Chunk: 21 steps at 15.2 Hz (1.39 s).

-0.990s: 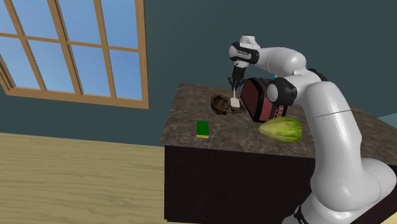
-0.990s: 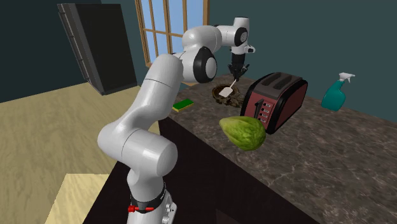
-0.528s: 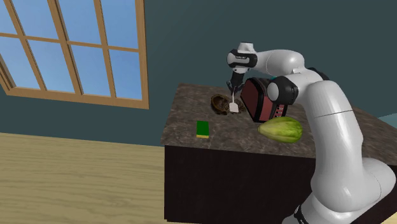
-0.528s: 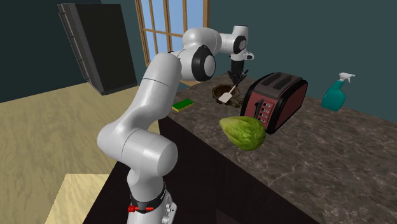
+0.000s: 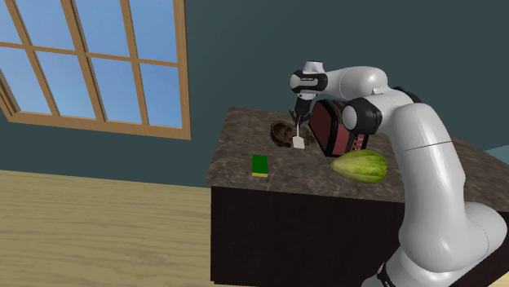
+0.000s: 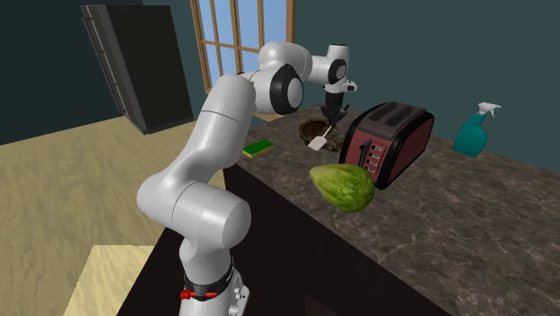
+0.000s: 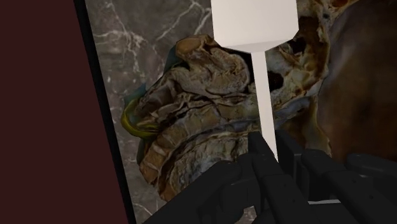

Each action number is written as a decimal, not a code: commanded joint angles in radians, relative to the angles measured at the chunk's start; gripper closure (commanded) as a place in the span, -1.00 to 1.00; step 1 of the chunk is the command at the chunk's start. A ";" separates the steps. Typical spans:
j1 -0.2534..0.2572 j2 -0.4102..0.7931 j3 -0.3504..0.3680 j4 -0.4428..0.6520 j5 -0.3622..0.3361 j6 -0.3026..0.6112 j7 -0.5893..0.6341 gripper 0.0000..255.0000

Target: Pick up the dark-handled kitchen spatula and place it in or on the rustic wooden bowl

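Shoulder view: the pincer (image 5: 299, 122) grasps the spatula (image 5: 300, 142), its white blade hanging beside the gnarled brown bowl (image 5: 282, 133) near the bench's (image 5: 245, 159) far edge. Second exterior view: the blade hangs at the bowl. Wrist view: the fingers (image 7: 257, 149) clamp its thin white shaft, over the bowl.

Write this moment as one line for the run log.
gripper: shut on spatula | spatula: blade down, over bowl | released: not yet
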 commanded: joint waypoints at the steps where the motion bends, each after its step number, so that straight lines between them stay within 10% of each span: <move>1: 0.000 0.000 0.000 -0.001 0.000 0.001 0.000 1.00; 4: 0.000 0.000 0.000 -0.001 0.000 0.001 0.000 1.00; 5: 0.000 0.000 0.000 -0.001 0.000 0.001 0.000 -1.00; 21: -0.008 -0.015 -0.003 0.102 -0.005 -0.115 0.007 -1.00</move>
